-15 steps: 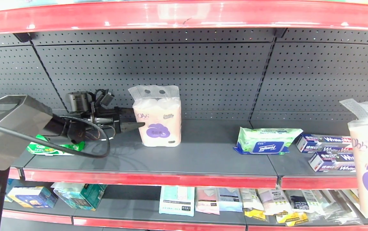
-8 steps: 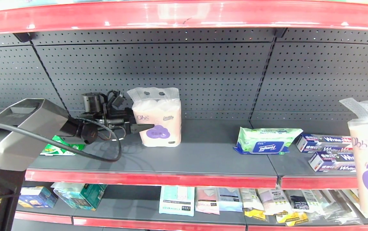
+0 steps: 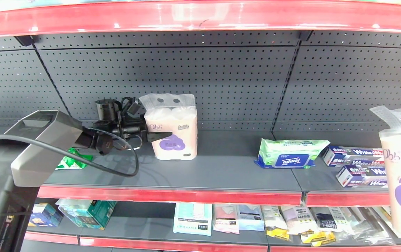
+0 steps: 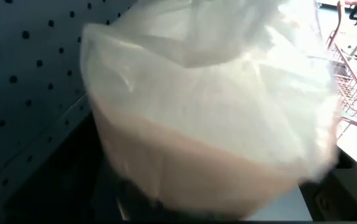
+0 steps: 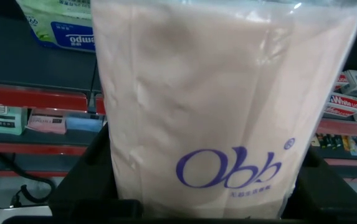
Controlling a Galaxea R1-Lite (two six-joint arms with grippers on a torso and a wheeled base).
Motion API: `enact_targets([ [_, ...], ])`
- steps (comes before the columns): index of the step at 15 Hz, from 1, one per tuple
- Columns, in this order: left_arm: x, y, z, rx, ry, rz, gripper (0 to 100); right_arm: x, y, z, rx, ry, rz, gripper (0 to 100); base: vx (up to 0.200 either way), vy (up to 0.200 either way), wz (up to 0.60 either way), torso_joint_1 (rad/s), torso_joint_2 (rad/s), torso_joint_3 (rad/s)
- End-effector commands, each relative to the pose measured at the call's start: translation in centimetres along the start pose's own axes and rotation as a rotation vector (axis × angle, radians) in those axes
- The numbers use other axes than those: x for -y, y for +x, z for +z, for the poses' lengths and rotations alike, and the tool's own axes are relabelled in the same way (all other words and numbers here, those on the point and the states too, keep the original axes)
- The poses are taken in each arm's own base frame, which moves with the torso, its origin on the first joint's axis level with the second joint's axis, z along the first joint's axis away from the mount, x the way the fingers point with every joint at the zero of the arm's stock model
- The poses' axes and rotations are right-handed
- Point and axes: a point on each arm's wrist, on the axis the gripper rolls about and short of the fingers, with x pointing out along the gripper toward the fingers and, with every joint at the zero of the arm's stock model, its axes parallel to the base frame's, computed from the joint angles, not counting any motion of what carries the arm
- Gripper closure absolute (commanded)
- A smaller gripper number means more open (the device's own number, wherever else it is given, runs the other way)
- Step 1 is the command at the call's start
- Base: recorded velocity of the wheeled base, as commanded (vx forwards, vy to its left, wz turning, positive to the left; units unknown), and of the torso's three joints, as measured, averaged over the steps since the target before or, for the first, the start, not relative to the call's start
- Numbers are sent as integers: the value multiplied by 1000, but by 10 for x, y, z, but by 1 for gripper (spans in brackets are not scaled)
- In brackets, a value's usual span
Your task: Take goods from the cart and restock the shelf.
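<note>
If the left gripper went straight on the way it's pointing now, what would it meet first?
The toilet paper pack standing on the shelf. The left gripper points along the shelf at the pack's side, and one finger already crosses its front face. I can't tell if they touch.

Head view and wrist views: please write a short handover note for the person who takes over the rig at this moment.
The left gripper is at the upright toilet roll pack standing on the middle shelf; its grip is unclear.
The right gripper is shut on a second toilet roll pack, held off the shelf at the robot's right.
Done: one pack on the shelf.
Left to do: shelve the second pack, probably beside the first.
</note>
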Motion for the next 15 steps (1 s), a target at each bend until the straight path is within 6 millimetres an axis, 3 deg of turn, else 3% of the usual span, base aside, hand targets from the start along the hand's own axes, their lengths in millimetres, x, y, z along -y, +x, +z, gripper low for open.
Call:
enact_targets([
  [1,0,5,-2,0,-4,-11,0,0,3,2,-4,-1,2,100,0,0,0,0,0,0],
  [11,-3,13,0,1,-43,-17,0,1,8,5,-14,-2,5,100,0,0,0,0,0,0],
  [12,-2,15,0,0,-45,-22,100,1,8,6,-14,-2,5,100,0,0,0,0,0,0],
  [15,1,15,-2,-2,-49,-24,100,1,9,6,-19,-3,3,100,0,0,0,0,0,0],
])
